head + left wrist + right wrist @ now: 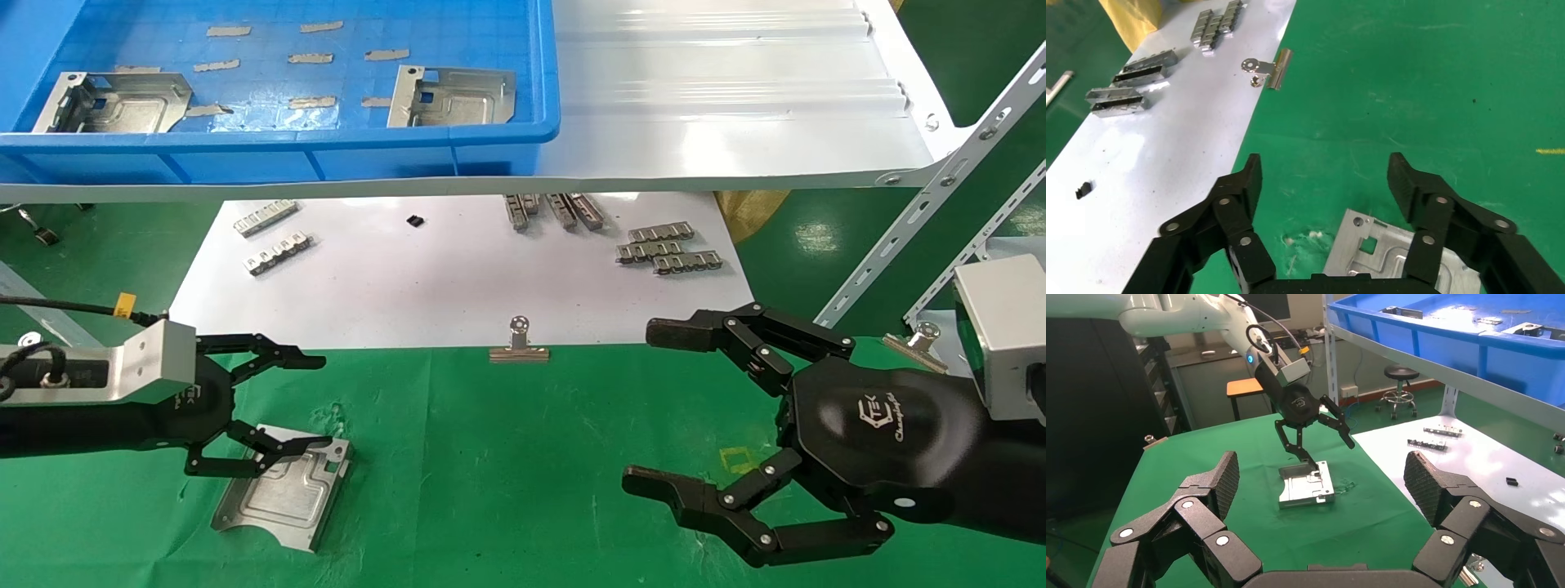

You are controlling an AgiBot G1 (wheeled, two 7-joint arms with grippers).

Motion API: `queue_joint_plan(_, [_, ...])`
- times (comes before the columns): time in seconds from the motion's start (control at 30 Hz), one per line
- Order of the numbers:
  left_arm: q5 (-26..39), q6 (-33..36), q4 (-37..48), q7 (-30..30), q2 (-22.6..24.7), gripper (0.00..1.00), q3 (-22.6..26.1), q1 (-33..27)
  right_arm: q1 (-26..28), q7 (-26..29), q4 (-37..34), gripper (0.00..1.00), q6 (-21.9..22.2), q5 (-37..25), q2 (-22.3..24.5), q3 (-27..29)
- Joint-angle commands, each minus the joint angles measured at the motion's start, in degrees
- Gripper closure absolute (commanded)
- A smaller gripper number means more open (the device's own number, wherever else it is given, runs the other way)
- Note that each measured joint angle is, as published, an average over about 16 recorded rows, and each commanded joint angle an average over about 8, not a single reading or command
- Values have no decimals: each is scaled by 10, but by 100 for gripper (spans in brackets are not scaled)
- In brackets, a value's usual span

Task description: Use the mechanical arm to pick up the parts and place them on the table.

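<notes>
One part (pixel 282 490) lies flat on the green-clothed table (pixel 507 465) at the front left. Just above it my left gripper (pixel 319 402) stands open, its lower finger over the part's far corner and the other finger clear of it. In the left wrist view, that gripper (pixel 1326 174) holds nothing and the part (pixel 1376 251) shows under one finger. Two more parts (pixel 114 102) (pixel 453 96) rest in the blue bin (pixel 278 155). At the front right my right gripper (pixel 645 406) hangs open and empty. The right wrist view shows it (pixel 1321 478) facing the part (pixel 1306 487).
A white sheet (pixel 458 286) lies behind the green cloth and carries small ridged strips (pixel 666 249) (pixel 274 241). A binder clip (pixel 519 343) holds the cloth's back edge. The bin stands on a white shelf (pixel 719 106) overhanging the sheet. A perforated metal strut (pixel 923 212) slants at the right.
</notes>
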Motion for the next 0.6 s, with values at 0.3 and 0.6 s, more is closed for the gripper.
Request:
queue_joint_plan(0.3, [-18,-7,-66,-45,-13,0,-37,36,0,0,0,0,0,0,0,0])
queue_joint_plan(0.6, [-44,-16,-153,-107,-30,0,-87,84,0,0,0,0,0,0,0,0])
